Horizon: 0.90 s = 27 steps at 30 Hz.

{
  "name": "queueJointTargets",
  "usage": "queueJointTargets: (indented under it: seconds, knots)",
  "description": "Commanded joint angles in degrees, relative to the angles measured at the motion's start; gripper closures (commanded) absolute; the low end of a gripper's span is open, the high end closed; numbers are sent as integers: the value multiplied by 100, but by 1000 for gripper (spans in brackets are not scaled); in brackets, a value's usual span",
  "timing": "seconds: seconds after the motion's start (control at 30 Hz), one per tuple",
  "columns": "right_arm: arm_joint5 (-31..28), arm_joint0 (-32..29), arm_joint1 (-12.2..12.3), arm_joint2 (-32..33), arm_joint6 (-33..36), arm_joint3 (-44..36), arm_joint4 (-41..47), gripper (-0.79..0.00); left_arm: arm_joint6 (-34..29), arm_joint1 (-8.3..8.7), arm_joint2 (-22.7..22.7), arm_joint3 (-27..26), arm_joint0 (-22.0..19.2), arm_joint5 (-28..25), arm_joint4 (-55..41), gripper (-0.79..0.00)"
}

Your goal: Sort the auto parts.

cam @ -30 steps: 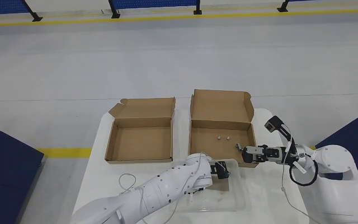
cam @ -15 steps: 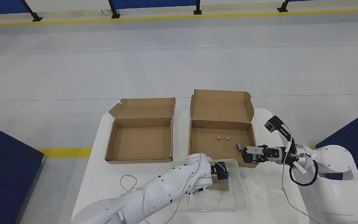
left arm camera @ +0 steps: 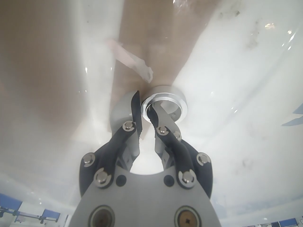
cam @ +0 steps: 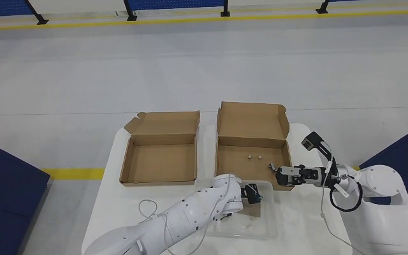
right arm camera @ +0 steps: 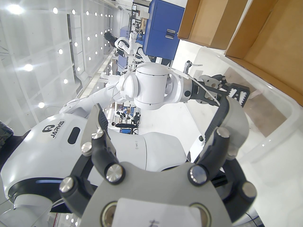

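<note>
Lower centre of the top view: the clear bin (cam: 273,222) lay on the white table (cam: 109,199), at the edge nearest the robot. Within it, toward its far left part, stood the left gripper (cam: 254,193), borne by the arm that entered from the lower left of the frame. As the left wrist view recorded, its fingers pinched the wall of a metal ring (left arm camera: 165,105), one finger set inside the ring's bore and the other pressed against its outer face. The ring sat low in the bin; whether it touched the floor could not be told. Just beyond the ring lay a pale pink strip (left arm camera: 129,57) of translucent material, apart from the fingers, and a brown patch (left arm camera: 153,24) showed through the clear floor. Right of centre in the top view, the right gripper (cam: 274,169) hung over the near right corner of the right box (cam: 233,167), its arm extending from the right edge of the frame; its fingers were spread wide. Farther back in that box, near the foot of its rear wall, lay two small parts (cam: 249,155) side by side, close together but not touching. Left of it, across a narrow gap, stood the left box (cam: 159,162), its lid open like its neighbour's.
</note>
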Motion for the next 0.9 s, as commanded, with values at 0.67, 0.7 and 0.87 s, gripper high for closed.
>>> queueJointTargets:
  seconds: [0.67, 0.7, 0.87]
  knots:
    - [0, 0, 0, 0, 0, 0, 0, -785, -851, 594, -1183, -1845, 454, -208, -367, 0]
    - [0, 0, 0, 0, 0, 0, 0, -785, -851, 594, -1183, -1845, 454, -208, -367, 0]
    - [0, 0, 0, 0, 0, 0, 0, -785, -176, 801, -1664, -2046, 794, -353, -339, 0]
